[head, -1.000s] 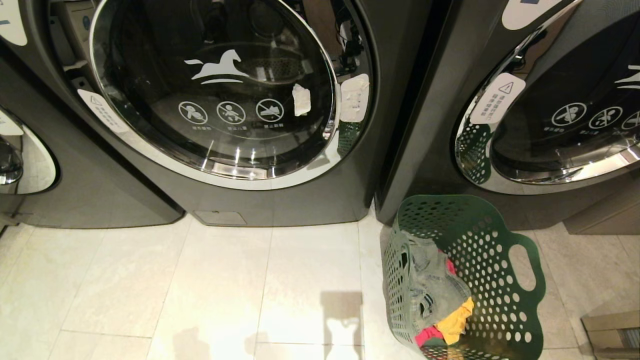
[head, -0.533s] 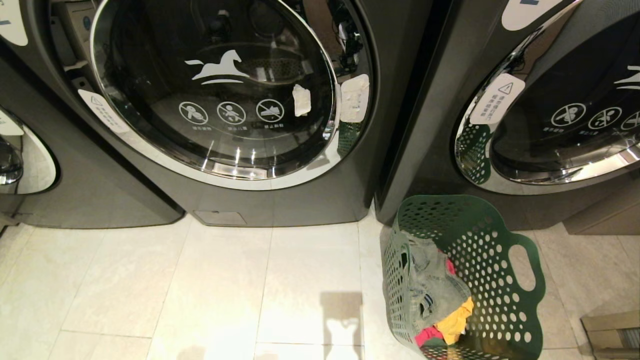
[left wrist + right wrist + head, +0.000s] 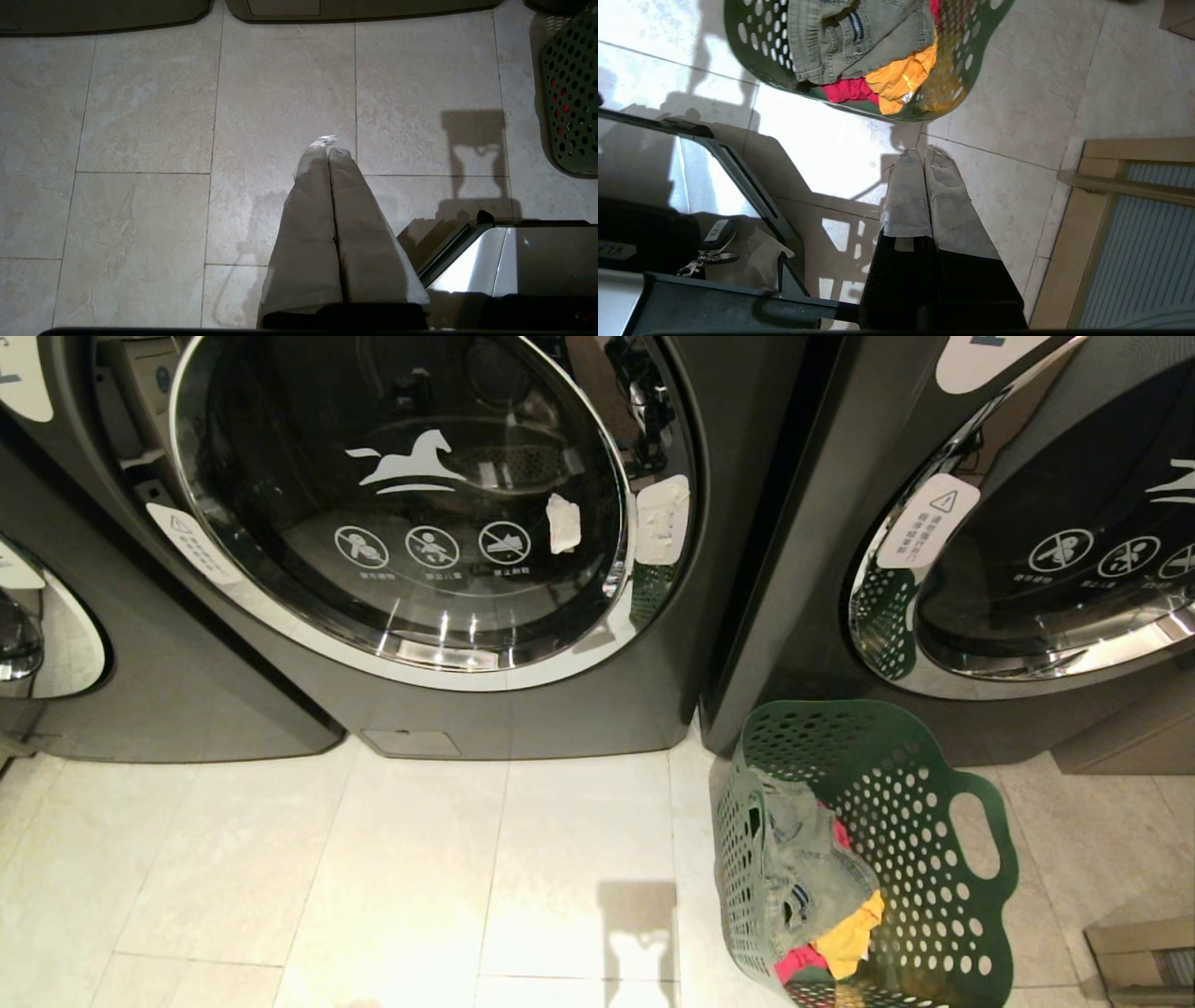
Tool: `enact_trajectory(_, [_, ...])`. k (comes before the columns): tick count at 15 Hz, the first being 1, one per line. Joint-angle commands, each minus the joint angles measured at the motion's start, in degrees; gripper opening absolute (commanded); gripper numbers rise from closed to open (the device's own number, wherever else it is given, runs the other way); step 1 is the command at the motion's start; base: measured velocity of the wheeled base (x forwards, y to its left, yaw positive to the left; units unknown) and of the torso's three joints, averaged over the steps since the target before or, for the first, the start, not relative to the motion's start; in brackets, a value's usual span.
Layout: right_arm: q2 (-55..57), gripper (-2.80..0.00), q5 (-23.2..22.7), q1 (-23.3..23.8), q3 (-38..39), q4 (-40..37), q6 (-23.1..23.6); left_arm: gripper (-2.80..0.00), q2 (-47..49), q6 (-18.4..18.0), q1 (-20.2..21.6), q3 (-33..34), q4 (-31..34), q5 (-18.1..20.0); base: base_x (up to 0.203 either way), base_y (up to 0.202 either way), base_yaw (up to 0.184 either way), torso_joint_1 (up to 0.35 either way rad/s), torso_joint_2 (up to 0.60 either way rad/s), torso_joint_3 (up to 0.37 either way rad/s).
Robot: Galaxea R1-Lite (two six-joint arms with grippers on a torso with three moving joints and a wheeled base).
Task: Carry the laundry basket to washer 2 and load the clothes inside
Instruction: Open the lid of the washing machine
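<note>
1. The left tool (image 3: 328, 151) points down at bare floor (image 3: 140, 116), its two cloth-wrapped fingers pressed together and holding nothing. The laundry basket (image 3: 572, 93) stands well off to one side of it, beyond a tile seam.
2. The right tool (image 3: 924, 156) is likewise closed and empty, hovering over the floor just short of the basket's near rim (image 3: 859, 105). Neither tool shows in the head view.
3. The basket (image 3: 868, 859) sits on the floor against the foot of the right-hand washer (image 3: 1027, 569). The big door (image 3: 401, 504) of the middle washer lies ahead, apart from the basket, and looks shut. No number label is legible enough to say which machine is washer 2.
4. The clothes (image 3: 859, 42) lie heaped at the end nearest the right tool: a grey-green denim piece on top, a red garment (image 3: 845, 89) and a yellow-orange one (image 3: 901, 74) under it.
5. Handling, as a judgement: the basket looks like light, fairly stiff plastic that may flex under a one-sided pull. The oval handle cut-out (image 3: 976, 835) is the natural hold; the perforated rim would do too.
6. The clothes are soft and limp; the denim is probably the heaviest. A pinch on a raised fold should lift it, and dangling ends may snag the wall holes.
</note>
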State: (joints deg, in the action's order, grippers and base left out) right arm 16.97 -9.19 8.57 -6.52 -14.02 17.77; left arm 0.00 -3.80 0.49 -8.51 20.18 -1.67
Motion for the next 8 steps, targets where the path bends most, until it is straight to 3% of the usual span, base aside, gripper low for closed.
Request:
enact_trajectory(1, [-0.02, -2.8, 0.5, -4.45, -0.38, -1.42, 0.14, -2.8, 0.07, -0.06, 0.04, 0.34, 0.11, 0.32, 0.0, 0.0, 0.0, 0.0, 0.0, 0.0])
enact_trajectory(3, [-3.77, -2.8, 0.77, -6.12, -0.36, -1.46, -0.43, -2.8, 0.02, -0.07, 0.04, 0.68, -0.57, 2.72, 0.0, 0.0, 0.0, 0.0, 0.0, 0.0])
enact_trajectory(6, [-14.98, -2.8, 2.63, -7.72, -0.21, -2.0, -3.84, -2.8, 0.0, 0.11, 0.04, 1.22, -1.17, 2.72, 0.0, 0.0, 0.0, 0.0, 0.0, 0.0])
enact_trajectory(8, [-17.16, -2.8, 6.42, -8.2, 0.24, -2.14, -11.53, -2.8, 0.0, 0.09, 0.04, 3.62, -7.54, 2.9, 0.0, 0.0, 0.0, 0.0, 0.0, 0.0])
